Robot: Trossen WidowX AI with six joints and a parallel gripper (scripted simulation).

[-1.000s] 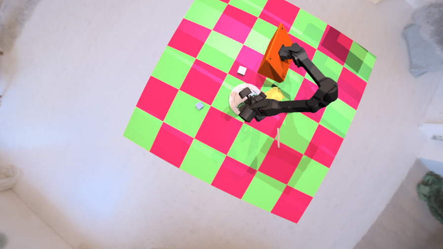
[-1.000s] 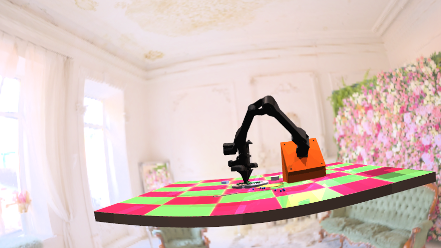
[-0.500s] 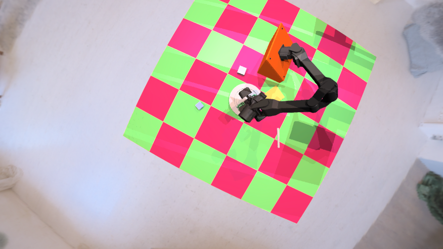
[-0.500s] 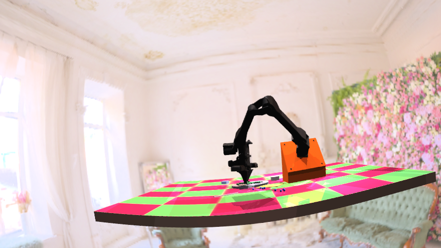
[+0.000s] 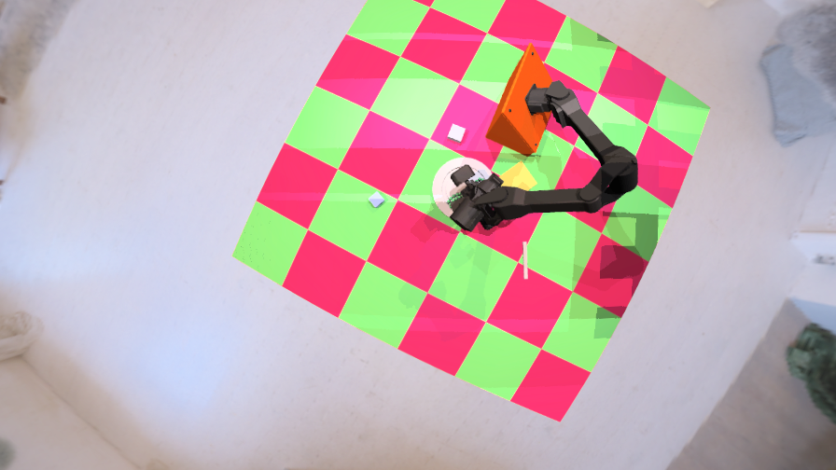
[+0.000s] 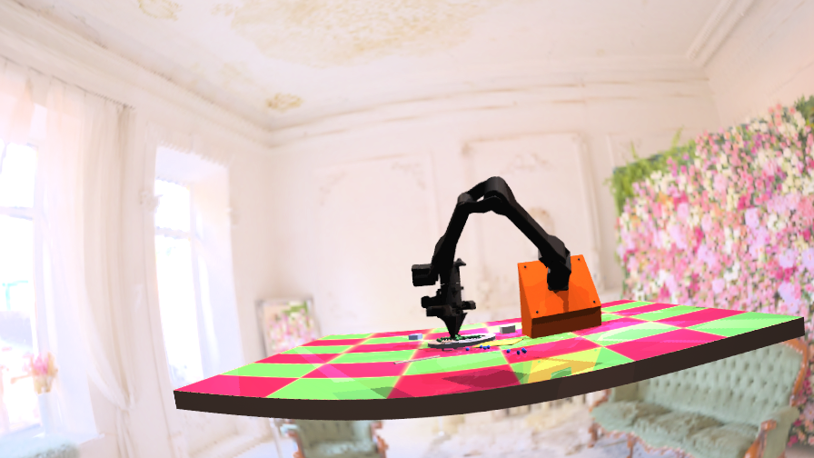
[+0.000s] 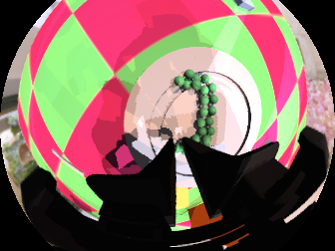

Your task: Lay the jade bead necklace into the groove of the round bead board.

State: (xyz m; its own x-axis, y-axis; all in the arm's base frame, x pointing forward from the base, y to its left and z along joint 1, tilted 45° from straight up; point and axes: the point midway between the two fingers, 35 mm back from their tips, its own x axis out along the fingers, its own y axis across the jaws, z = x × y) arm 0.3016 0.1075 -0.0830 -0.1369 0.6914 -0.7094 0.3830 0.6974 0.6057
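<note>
Where the necklace (image 5: pixel 453 198) (image 6: pixel 472 338) (image 7: pixel 204 101) bunches, bare board (image 5: pixel 441 186) (image 6: pixel 436 344) (image 7: pixel 236 67) flanks it.

The gripper (image 5: pixel 459 200) partly hides the bead board (image 5: pixel 439 189) from above.

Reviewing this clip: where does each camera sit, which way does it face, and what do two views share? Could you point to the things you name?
Top: high overhead, facing down; whole arm (image 5: pixel 561 200) and orange base.
Exterior: off to one side, near table height, facing across; whole arm (image 6: pixel 495 196).
Wrist: on the arm, facing past the fingertips; hand (image 7: pixel 177 141) only.
Top and wrist share the round board (image 5: pixel 441 186) (image 7: pixel 145 100).
</note>
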